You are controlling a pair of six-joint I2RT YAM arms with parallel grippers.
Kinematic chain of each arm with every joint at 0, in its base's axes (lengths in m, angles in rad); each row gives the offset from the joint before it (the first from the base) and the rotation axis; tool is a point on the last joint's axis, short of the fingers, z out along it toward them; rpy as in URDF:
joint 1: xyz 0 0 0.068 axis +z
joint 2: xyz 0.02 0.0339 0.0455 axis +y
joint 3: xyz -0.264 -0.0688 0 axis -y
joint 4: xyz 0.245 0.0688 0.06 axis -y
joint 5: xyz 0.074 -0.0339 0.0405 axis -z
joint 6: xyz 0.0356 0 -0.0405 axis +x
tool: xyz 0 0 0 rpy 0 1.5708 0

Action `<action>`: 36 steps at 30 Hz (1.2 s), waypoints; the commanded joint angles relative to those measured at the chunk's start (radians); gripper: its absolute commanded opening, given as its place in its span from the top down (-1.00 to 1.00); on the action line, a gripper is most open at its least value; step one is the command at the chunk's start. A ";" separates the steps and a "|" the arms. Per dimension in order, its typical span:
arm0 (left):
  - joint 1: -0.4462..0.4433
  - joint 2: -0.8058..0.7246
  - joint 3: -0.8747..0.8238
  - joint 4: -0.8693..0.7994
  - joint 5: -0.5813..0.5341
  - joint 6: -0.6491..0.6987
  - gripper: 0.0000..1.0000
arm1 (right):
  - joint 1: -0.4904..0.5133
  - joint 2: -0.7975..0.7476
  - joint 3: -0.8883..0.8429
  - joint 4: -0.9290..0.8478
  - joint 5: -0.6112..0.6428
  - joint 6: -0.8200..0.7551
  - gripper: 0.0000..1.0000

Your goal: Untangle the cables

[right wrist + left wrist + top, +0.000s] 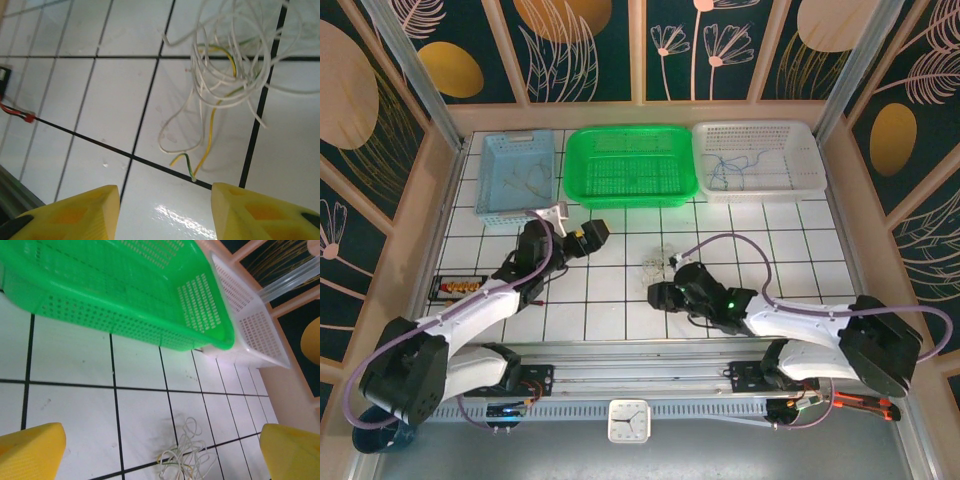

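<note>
1. The cables (225, 65) lie as one loose, whitish tangle on the bench (800, 290). They sit on the near side of the green basket (632, 198), well apart from it and about level with its right half.
2. The main risk appears to be a bite that catches several strands at once. A pull would then cinch the loops tighter instead of freeing one wire.
3. Nothing pins the bundle, so tugging any strand may simply drag the whole tangle across the bench. Wire this thin could also slip out of a pinch.
4. The bunch has no clean axis and looks only slightly stretched along the line leading away from the green basket. Its tails, a white loop (167, 135) and a yellow-green strand (212, 125), point away from that basket, toward the right jaws.
5. The right jaws stand apart with nothing between them. They are low over the bench, just beyond those tails on the side away from the green basket.
6. The left jaws are spread wide and empty near the green basket's left front corner, facing the tangle but apart from it.
</note>
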 commanded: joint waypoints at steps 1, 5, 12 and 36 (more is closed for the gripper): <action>-0.011 0.022 -0.017 0.088 -0.023 -0.039 -0.98 | 0.014 0.052 0.016 0.001 0.058 0.017 0.00; -0.015 0.034 -0.020 0.104 -0.017 -0.042 -0.97 | 0.014 0.096 0.040 -0.009 0.105 0.010 0.04; -0.017 0.044 -0.022 0.115 -0.001 -0.041 -0.98 | -0.015 0.139 0.068 -0.001 0.117 -0.017 0.10; -0.017 0.072 0.005 0.146 0.033 -0.032 -0.98 | -0.283 -0.103 0.079 0.159 -0.268 0.012 1.00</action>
